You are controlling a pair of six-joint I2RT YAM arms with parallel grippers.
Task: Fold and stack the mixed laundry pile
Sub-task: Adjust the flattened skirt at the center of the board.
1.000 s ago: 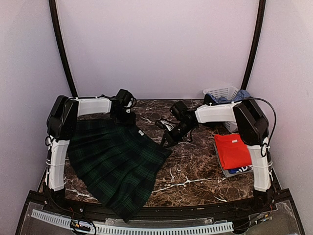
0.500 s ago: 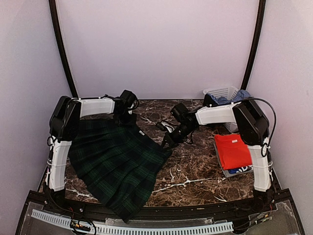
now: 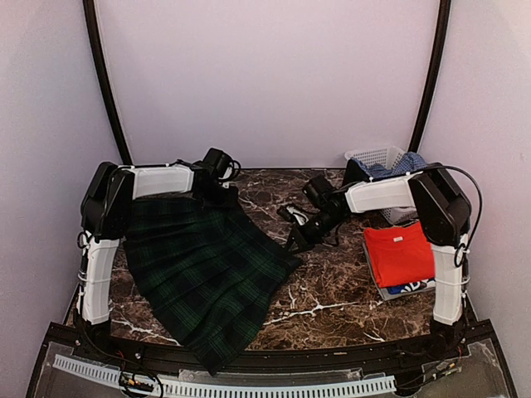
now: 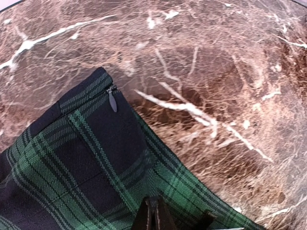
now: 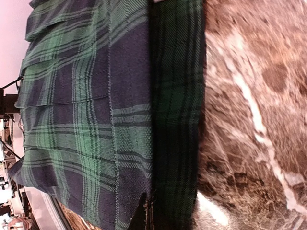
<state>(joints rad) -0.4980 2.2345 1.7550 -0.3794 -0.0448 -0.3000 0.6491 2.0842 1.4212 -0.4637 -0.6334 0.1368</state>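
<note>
The dark green tartan skirt (image 3: 207,274) lies spread flat on the left half of the marble table. My left gripper (image 3: 216,189) is shut on its far waistband corner. In the left wrist view the closed gripper (image 4: 154,213) pinches the tartan skirt (image 4: 86,163) near the zip (image 4: 112,99). My right gripper (image 3: 293,246) is shut on the skirt's right edge. The right wrist view shows that gripper (image 5: 149,215) closed on the dark border of the skirt (image 5: 96,96). A folded red-orange T-shirt (image 3: 398,253) lies at the right, on top of a blue T-shirt (image 3: 412,288).
The white slotted basket (image 3: 375,157) stands at the back right with a light blue patterned shirt (image 3: 404,164) hanging over its rim. A grey tray (image 3: 383,292) sits under the folded stack. Bare marble (image 3: 332,298) shows between the skirt and the stack.
The left gripper has shut on the skirt's waistband. Both arms have shifted to the right, dragging the skirt's far edge and right corner with them.
</note>
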